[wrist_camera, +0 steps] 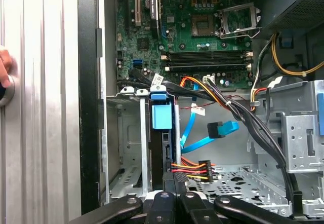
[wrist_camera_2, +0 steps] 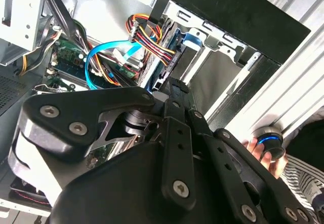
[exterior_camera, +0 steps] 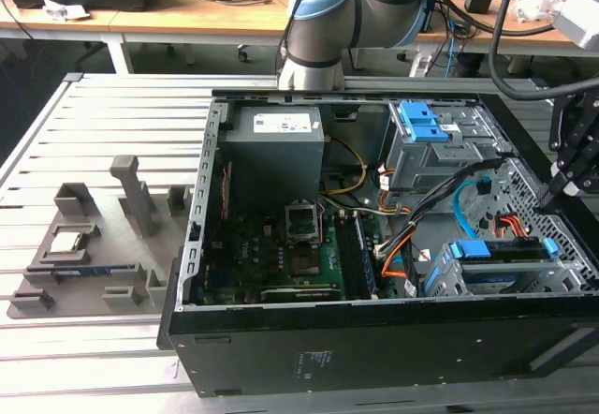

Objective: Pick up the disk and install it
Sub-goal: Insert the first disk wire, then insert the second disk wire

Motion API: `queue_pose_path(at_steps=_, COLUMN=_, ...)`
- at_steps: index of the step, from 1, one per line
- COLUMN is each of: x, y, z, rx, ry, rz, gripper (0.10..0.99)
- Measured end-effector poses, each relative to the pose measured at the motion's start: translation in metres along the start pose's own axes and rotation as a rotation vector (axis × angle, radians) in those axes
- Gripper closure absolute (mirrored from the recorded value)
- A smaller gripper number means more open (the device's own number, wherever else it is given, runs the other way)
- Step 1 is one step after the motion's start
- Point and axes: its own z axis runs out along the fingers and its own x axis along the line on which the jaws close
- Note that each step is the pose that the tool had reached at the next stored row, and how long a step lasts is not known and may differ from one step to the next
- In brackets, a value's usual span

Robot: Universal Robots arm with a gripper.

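Note:
The disk (exterior_camera: 496, 251) sits edge-up in the grey drive cage (exterior_camera: 449, 273) at the open computer case's near corner, on the exterior view's right, its blue bracket rails showing on top. In the first wrist view the disk (wrist_camera: 163, 117) stands in the cage slot, blue tab uppermost. My gripper (exterior_camera: 546, 200) hangs a little above and beside that cage. Its black fingers look shut with nothing between them in both wrist views (wrist_camera: 174, 179) (wrist_camera_2: 174, 86), just off the disk's end.
Orange-red power cables (wrist_camera: 195, 167) and a blue data cable (wrist_camera: 217, 130) lie right by the disk. A grey drive bay with a blue latch (exterior_camera: 421, 119) stands behind. A person's hand (wrist_camera_2: 260, 150) rests on a button outside the case. A grey fixture (exterior_camera: 84, 255) lies at the exterior view's left.

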Motion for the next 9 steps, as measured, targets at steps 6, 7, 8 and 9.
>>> queue_pose_path(at_steps=6, x=0.0, y=0.0, z=-0.0002, rx=0.0, ry=0.0, rz=0.0, gripper=0.98)
queue_pose_path(at_steps=7, x=0.0, y=0.0, z=-0.0002, rx=0.0, ry=0.0, rz=0.0, gripper=0.98)
queue_pose_path(at_steps=8, x=0.0, y=0.0, z=-0.0002, rx=0.0, ry=0.0, rz=0.0, gripper=0.98)
queue_pose_path(at_steps=9, x=0.0, y=0.0, z=-0.0002, rx=0.0, ry=0.0, rz=0.0, gripper=0.98)
